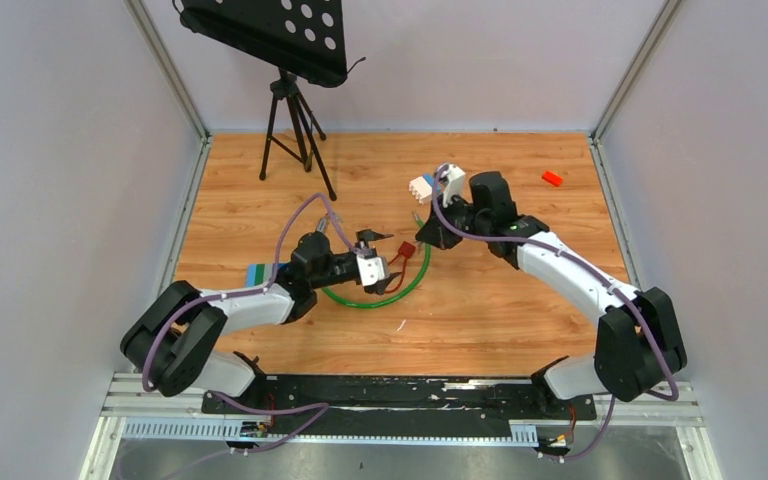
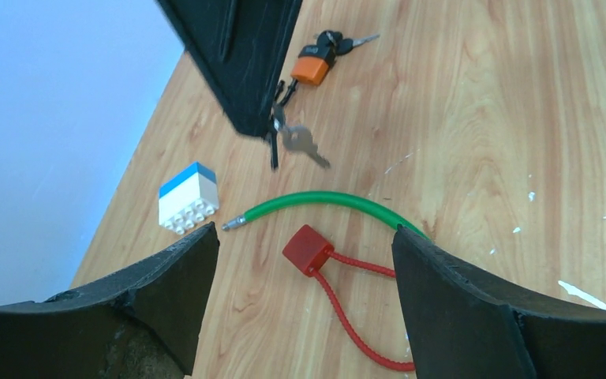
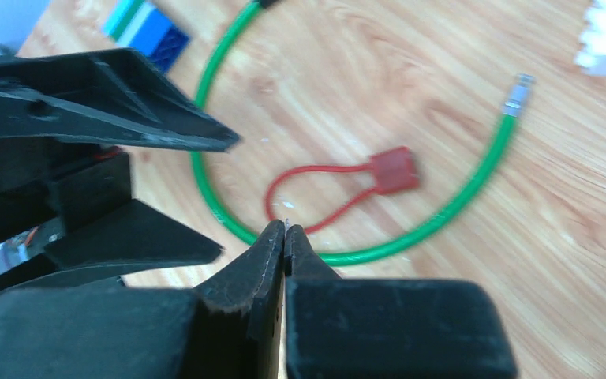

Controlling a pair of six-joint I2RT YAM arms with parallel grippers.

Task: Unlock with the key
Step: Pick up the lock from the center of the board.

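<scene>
My right gripper [image 1: 422, 238] is shut on a silver key [image 2: 301, 142]. In the left wrist view the key hangs from its black tip [image 2: 256, 118]; in the right wrist view only a metal sliver shows at the tip [image 3: 286, 229]. My left gripper [image 1: 385, 262] is open and empty above a red cube on a ribbed red cord [image 2: 308, 249]. A green lock cable [image 1: 380, 298] curves around them, its metal tip [image 2: 233, 223] free. The cable's black end [image 3: 264, 2] is cut off by the frame edge. A small orange padlock with keys [image 2: 313, 67] lies farther off.
A white-and-blue brick [image 1: 422, 187] lies behind the right gripper. A blue-green brick [image 1: 257, 273] lies by the left arm. A music stand on a tripod [image 1: 295, 120] stands at the back left. Grey walls enclose the wooden table [image 1: 520, 310].
</scene>
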